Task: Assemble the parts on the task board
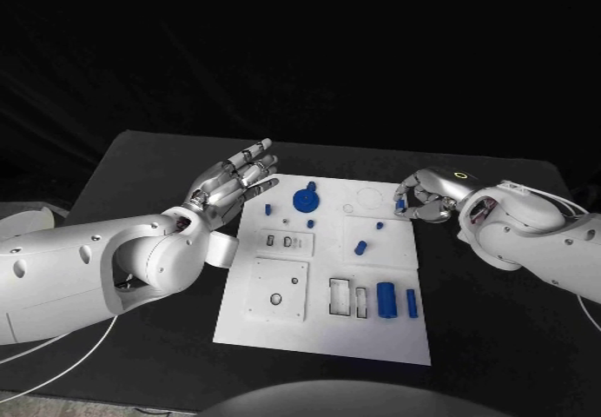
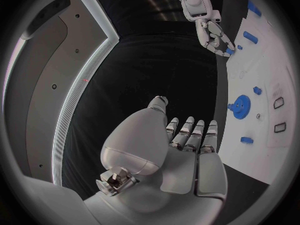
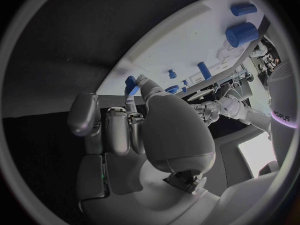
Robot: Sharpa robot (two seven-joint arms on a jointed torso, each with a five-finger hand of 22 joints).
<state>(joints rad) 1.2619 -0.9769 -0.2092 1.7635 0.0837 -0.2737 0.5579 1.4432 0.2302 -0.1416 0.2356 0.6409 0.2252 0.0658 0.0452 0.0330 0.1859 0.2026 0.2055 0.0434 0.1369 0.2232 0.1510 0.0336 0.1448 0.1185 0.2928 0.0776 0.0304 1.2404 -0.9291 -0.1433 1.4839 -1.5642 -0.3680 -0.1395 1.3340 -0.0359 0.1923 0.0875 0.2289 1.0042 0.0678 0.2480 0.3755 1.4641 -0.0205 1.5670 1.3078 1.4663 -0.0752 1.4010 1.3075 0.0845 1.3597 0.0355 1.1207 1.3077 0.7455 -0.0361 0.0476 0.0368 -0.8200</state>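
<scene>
The white task board (image 1: 376,334) lies in the middle of the table. My right hand (image 1: 428,195) hovers at its far right corner and pinches a small blue part (image 1: 399,206) between thumb and finger; the right wrist view shows that part (image 3: 131,84) at the fingertips. A blue gear (image 1: 307,200) sits at the board's far side, with small blue pegs (image 1: 360,248) around it. Two blue cylinders (image 1: 386,300) lie near the front right. My left hand (image 1: 233,186) is raised beside the board's far left edge, its fingers straight and holding nothing (image 2: 187,152).
Rectangular slots (image 1: 340,295) and a square plate with a ring (image 1: 278,291) sit on the board's near half. The black table (image 1: 150,174) extends on all sides of the board. My left forearm (image 1: 113,269) lies along the board's left side.
</scene>
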